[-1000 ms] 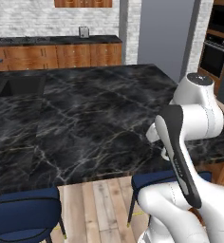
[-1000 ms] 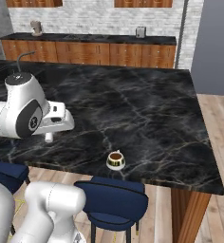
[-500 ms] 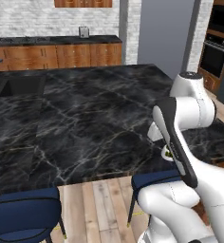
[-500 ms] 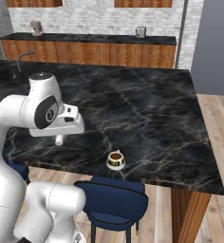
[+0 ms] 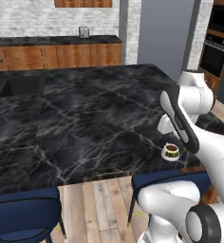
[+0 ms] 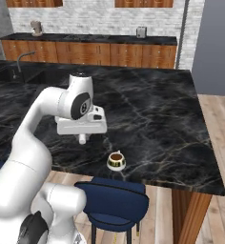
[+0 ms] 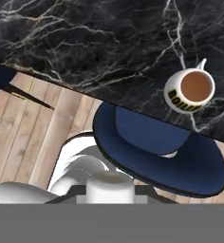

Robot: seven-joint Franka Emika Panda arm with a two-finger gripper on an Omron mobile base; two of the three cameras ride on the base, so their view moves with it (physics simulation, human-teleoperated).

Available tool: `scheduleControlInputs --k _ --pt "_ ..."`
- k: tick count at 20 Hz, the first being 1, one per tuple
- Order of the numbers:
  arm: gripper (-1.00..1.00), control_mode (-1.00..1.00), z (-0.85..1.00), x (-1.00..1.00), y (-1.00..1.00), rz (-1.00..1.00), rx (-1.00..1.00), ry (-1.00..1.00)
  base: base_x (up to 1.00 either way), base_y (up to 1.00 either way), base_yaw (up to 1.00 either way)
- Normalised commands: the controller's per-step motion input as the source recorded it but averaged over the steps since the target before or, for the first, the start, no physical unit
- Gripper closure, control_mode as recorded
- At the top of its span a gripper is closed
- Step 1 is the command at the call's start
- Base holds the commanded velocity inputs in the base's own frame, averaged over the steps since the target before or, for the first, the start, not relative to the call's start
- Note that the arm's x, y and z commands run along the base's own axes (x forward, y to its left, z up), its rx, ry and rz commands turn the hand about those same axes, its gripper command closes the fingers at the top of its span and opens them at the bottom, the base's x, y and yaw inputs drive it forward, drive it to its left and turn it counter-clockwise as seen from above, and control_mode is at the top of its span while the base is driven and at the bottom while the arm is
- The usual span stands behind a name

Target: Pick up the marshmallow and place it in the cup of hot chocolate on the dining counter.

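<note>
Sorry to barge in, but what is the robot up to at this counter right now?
The white arm is carrying the marshmallow toward the cup of hot chocolate. The gripper hangs above the dining counter, a little to one side of the cup, not yet over it. A white lump sits between its fingertips in the hand view, which looks down on the cup near the counter's edge, with a blue stool below. The drop is still to come.

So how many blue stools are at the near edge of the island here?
2. One stool sits at the lower left of the left base view; the other stool sits just below the cup of hot chocolate. The robot's body may hide more.
</note>
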Motion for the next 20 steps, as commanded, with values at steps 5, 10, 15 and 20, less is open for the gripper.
scheduleControlInputs --k 5,10,15,20 --pt "1.0 -1.0 -0.37 0.3 -0.27 0.0 -0.02 0.03 0.0 0.0 0.0" --pt "1.0 -1.0 -0.37 0.08 -0.36 0.0 -0.05 0.02 0.0 0.0 0.0" --pt "1.0 -1.0 -0.26 0.3 -0.11 0.0 0.0 0.05 0.0 0.0 0.0" --pt "1.0 -1.0 -0.21 0.4 -0.14 -0.02 0.0 0.08 0.0 0.0 0.0"
